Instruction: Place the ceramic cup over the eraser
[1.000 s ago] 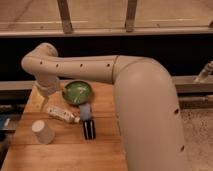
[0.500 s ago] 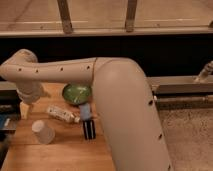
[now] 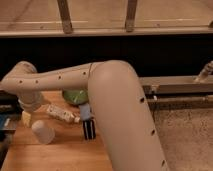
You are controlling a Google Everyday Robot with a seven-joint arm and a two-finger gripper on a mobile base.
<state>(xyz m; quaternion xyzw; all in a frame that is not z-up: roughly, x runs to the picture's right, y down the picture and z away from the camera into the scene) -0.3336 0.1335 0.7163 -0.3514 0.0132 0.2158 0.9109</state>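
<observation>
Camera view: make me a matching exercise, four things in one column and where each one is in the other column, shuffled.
1 ceramic cup
2 eraser
3 green bowl
4 gripper

A at the back, partly hidden by the arm
B hanging at the far left, above the table
C on the table, front left
D on the table, middle, beside the arm

Pairs: 1-C, 2-D, 3-A, 4-B

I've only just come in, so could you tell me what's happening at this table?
The robot's arm reaches across the wooden table, its gripper open and empty at the left edge, just behind the ceramic cup. The cup sits untouched on the table. The eraser lies uncovered further right, near a green bowl and a long white bar.
</observation>
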